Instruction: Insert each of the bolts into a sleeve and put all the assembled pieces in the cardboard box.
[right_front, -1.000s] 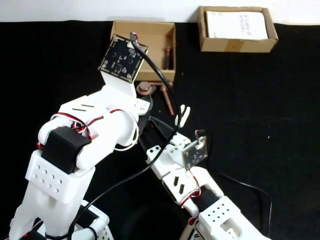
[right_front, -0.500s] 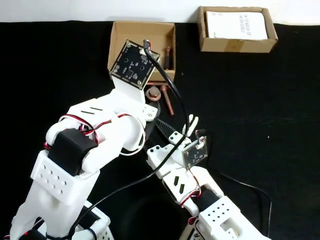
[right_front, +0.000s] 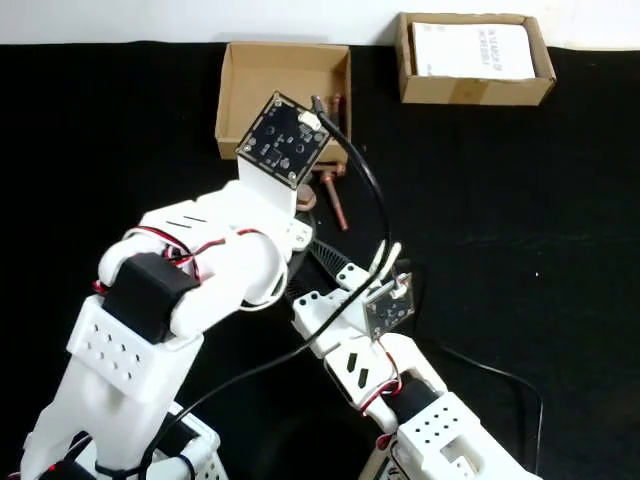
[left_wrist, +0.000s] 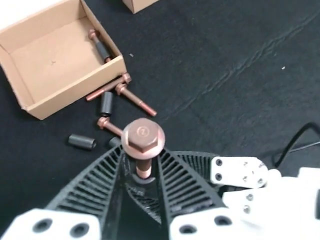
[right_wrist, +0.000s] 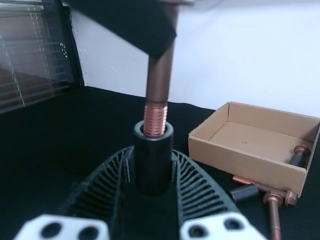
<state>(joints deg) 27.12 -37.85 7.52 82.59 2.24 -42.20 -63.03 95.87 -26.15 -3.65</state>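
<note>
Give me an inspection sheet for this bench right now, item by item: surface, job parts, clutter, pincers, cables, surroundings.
Surface: black cloth over the table.
Job's things: cardboard box holds one assembled piece; loose bolts and loose sleeves lie on the cloth beside it.
Clutter: second box with white paper inside.
Grippers: left pincer shut on a bolt, head up; right pincer shut on a sleeve, the bolt's threaded tip in its mouth.
Cables: black cable from the left wrist camera; second cable on the cloth.
Surroundings: white wall, window blinds.
</note>
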